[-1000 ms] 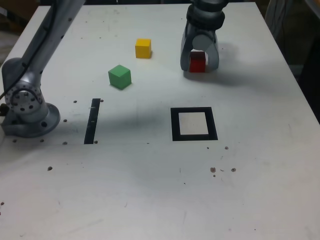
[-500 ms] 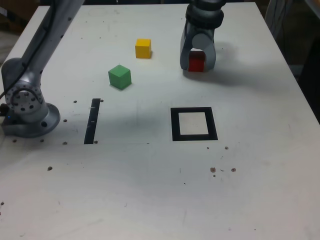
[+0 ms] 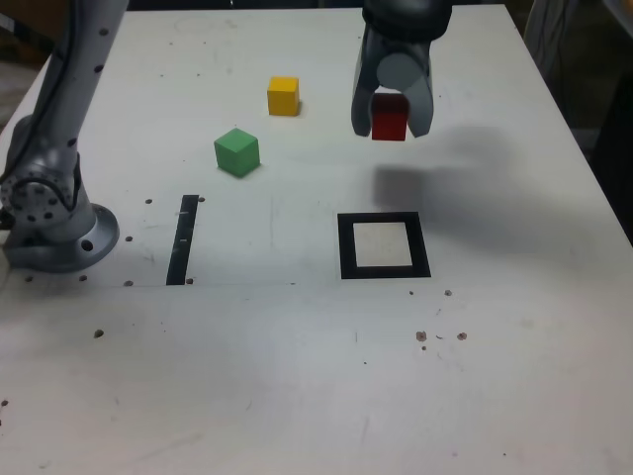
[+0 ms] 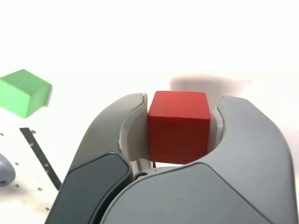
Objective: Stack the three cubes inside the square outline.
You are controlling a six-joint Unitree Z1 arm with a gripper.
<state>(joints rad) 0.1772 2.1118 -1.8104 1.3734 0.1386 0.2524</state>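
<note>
My gripper (image 3: 391,123) is shut on the red cube (image 3: 390,117) and holds it in the air above the table, its shadow falling just behind the square outline (image 3: 384,245). Up close in the wrist view, the red cube (image 4: 178,126) sits clamped between both fingers of the gripper (image 4: 178,116). The square outline lies empty toward the front. The green cube (image 3: 236,151) rests on the table at the exterior view's left, and the yellow cube (image 3: 283,95) sits behind it. The green cube (image 4: 24,92) also shows in the wrist view.
A straight black tape strip (image 3: 183,238) lies in front of the green cube. The arm's grey base (image 3: 49,213) stands at the exterior view's left edge. Small dark specks dot the white table (image 3: 297,376).
The gripper has lifted the red cube off the table and carried it slightly toward the front. Its shadow now lies detached, closer to the square outline.
</note>
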